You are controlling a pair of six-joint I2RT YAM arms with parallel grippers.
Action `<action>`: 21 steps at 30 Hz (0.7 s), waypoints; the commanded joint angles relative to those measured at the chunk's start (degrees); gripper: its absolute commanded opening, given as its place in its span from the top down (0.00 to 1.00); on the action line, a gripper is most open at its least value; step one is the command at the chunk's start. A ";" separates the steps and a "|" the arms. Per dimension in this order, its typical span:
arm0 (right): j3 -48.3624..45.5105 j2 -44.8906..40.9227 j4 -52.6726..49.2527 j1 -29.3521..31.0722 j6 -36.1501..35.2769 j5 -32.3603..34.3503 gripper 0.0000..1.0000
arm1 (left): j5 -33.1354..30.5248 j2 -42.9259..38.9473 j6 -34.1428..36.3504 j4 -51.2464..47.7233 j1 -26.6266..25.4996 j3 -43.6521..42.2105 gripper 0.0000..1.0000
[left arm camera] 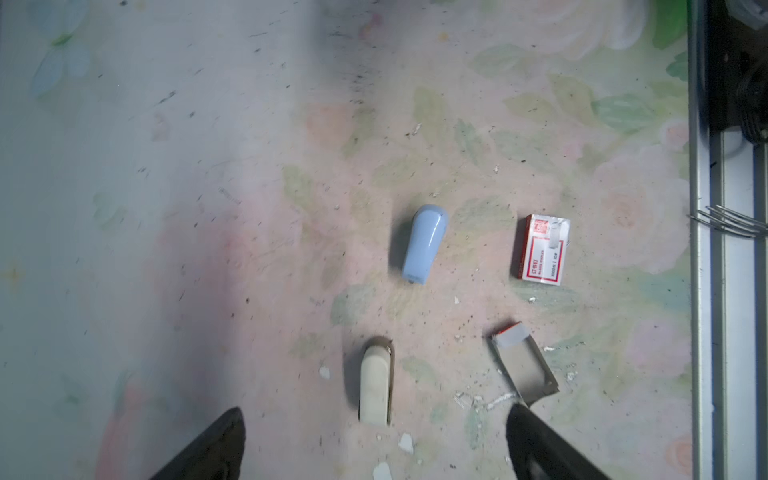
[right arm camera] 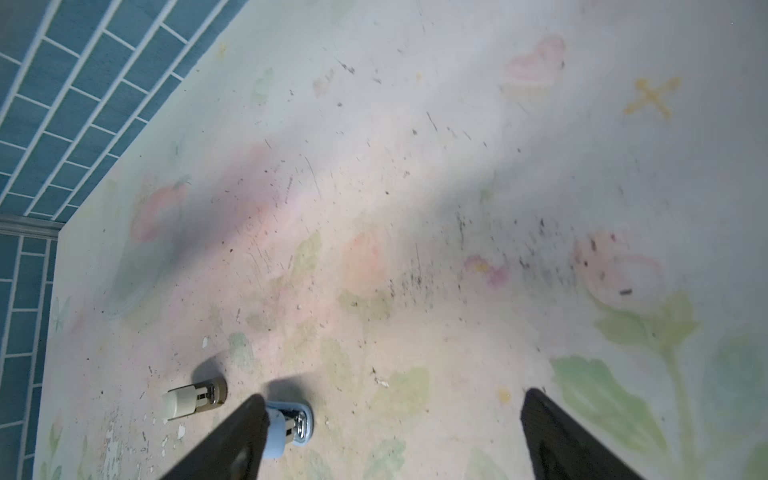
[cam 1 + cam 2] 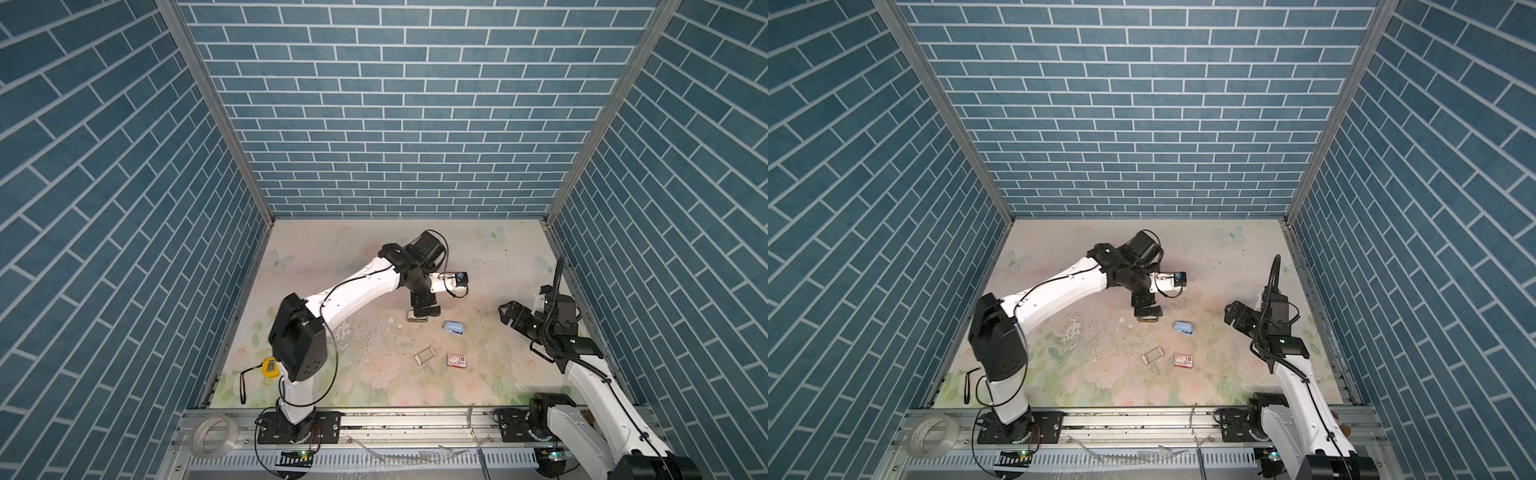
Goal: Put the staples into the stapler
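Worktop [image 3: 332,257]: left fingers [image 1: 220,444] spread and empty over the cream stapler [image 1: 376,380], right fingers [image 2: 232,440] spread and empty beside the blue stapler [image 1: 424,245], both staplers shut just beyond the red-and-white staple box [image 1: 544,249]; I'd pin one base and lift its lid squarely; staples not resolvable, possibly in the grey tray [image 1: 524,365] left of the box.

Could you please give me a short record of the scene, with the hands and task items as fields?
left hand: open, empty, over the cream stapler
right hand: open, empty, apart from the blue stapler
staple box: red-and-white, flat on the table
tray: open cardboard tray, apart from the box, contents unclear
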 commanded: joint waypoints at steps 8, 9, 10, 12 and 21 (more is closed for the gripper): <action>4.13 4.54 12.10 -0.29 -17.87 12.26 0.01 | -2.89 -24.68 -12.25 17.04 19.87 -27.71 0.00; 3.68 4.53 13.83 -0.31 -18.81 14.34 0.01 | -3.54 -26.83 -13.05 19.63 21.64 -31.39 0.01; 2.92 4.53 15.78 -0.45 -19.88 15.27 0.01 | -4.51 -28.58 -13.94 22.27 22.94 -34.52 0.00; 1.01 5.68 20.92 -0.82 -21.41 16.71 0.01 | -5.46 -31.91 -15.73 28.70 26.11 -41.39 0.01; -9.41 19.65 52.25 -2.92 -23.48 21.44 0.01 | -5.18 -40.12 -21.37 61.73 38.52 -67.68 0.01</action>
